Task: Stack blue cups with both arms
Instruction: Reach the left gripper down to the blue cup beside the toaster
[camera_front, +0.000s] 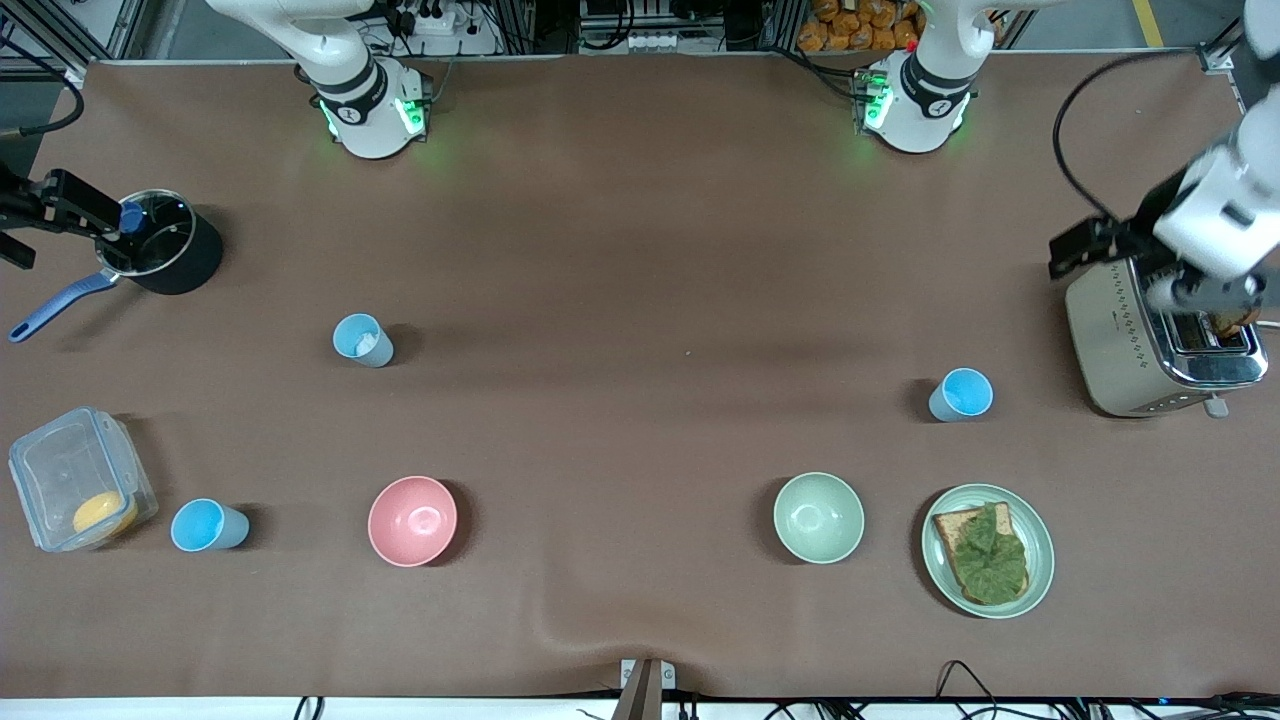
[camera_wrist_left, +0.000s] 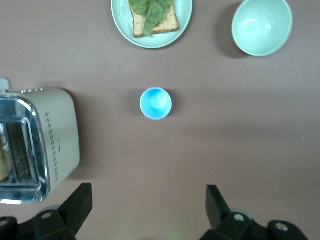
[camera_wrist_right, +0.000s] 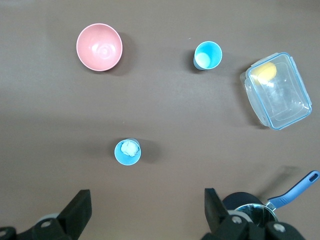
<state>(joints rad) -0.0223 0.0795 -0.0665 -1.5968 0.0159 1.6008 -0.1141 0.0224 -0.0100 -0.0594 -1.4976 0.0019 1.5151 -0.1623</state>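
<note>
Right gripper: far left edge of the front view, upper part, over the black pot; jaws wide apart, holding nothing, both fingers visible at the bottom of the right wrist view with bare table between.
Clear box: lower left of the front view, lidless-looking, something yellow inside.
Blue cup by the box: lower left of the front view, just beside the clear box, upright, mouth up, empty.
Blue cup with white content: left of centre, higher in the frame than the pink bowl; upright, something pale inside, seen again in the right wrist view.
Green bowl: lower right of centre, beside the plate carrying toast and a leaf.
Third blue cup: right of centre, above the plate in the frame, upright, empty; centred in the left wrist view.
Left gripper: right edge of the front view, over the toaster; jaws spread wide, empty.
Step in hand: likely the approach, no cup grasped, none stacked.
Doing it well: bring each gripper over its nearest cup, straddle the rim or wall squarely, close gently to avoid tipping the light tumbler.
Caution: probably best to leave the filled cup as the base, lowering empty ones straight down into it; keep the two arms well apart at the meeting point.
</note>
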